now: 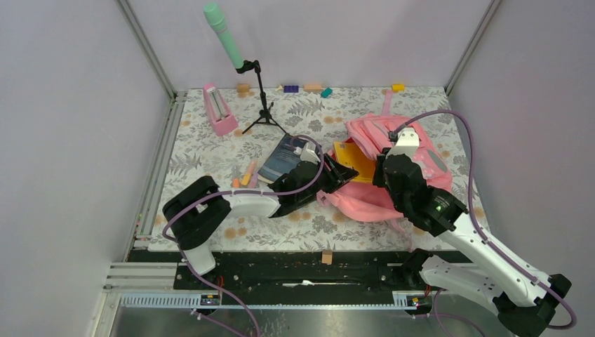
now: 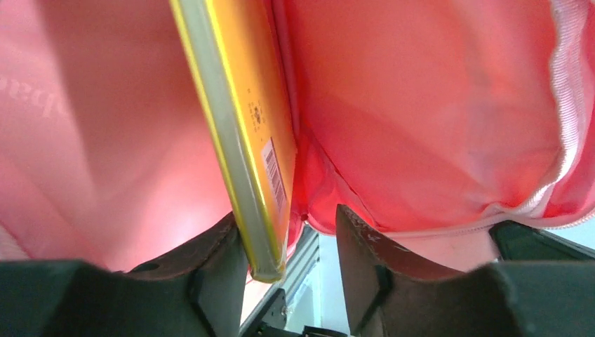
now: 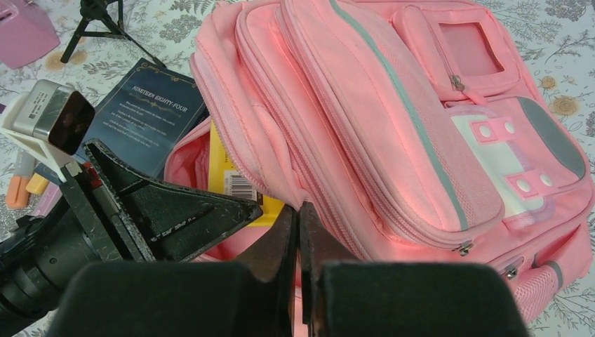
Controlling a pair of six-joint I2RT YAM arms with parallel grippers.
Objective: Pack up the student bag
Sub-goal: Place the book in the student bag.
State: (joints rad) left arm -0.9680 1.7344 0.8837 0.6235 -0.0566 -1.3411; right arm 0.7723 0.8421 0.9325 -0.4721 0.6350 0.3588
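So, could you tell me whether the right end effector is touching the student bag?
Touching. The right wrist view shows the right end effector shut on the student bag, pinching the edge of its opening.

Left arm lies low, stretched from the near-left corner rightward to mid-table; left gripper jaws apart. Right arm angles in from the near-right corner, right gripper pinched tight on the student bag rim.

top: high, looking down | wrists: close on student bag, shared
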